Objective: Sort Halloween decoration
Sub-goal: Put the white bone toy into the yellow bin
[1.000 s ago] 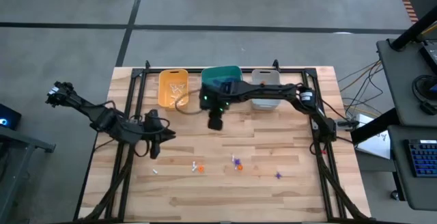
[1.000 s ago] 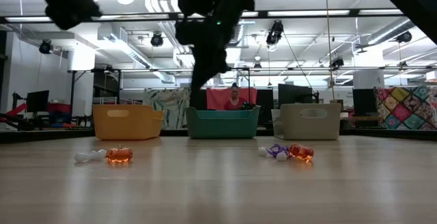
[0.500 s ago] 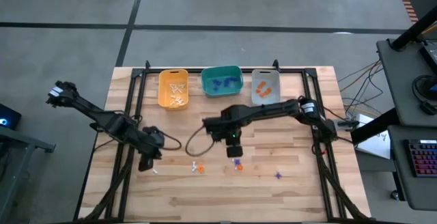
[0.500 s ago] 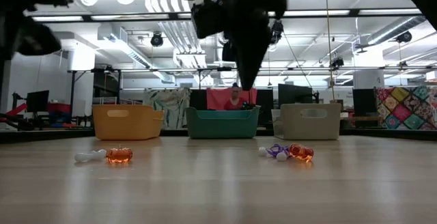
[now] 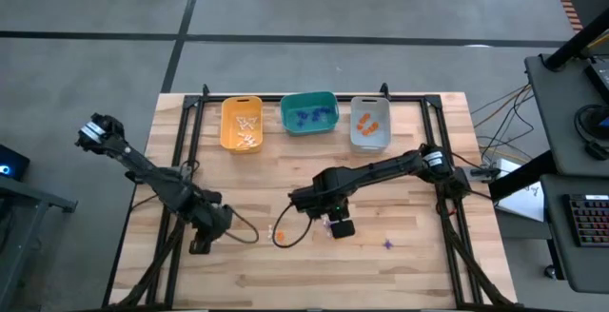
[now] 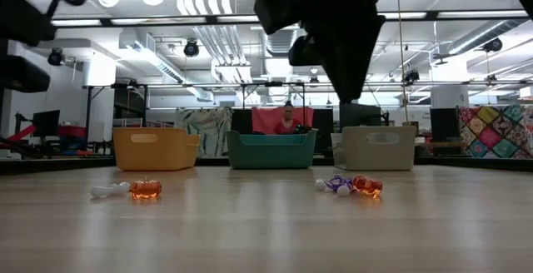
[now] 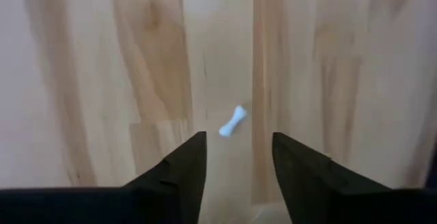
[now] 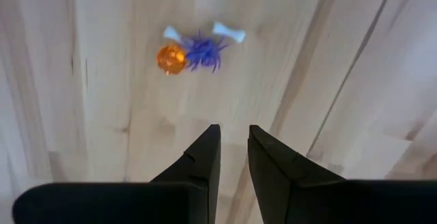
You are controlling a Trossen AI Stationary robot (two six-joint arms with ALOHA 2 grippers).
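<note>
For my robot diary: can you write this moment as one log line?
left gripper open over white bone | right gripper empty, above purple spider

Two dark jointed arms trailing black cables.

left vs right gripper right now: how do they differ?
The left gripper has its fingers spread wide; the right gripper shows only a narrow gap. The left gripper points at a lone white bone; the right gripper points at a cluster: purple spider, orange pumpkin, white bones. Both face down over the wooden table and hold nothing.
</note>
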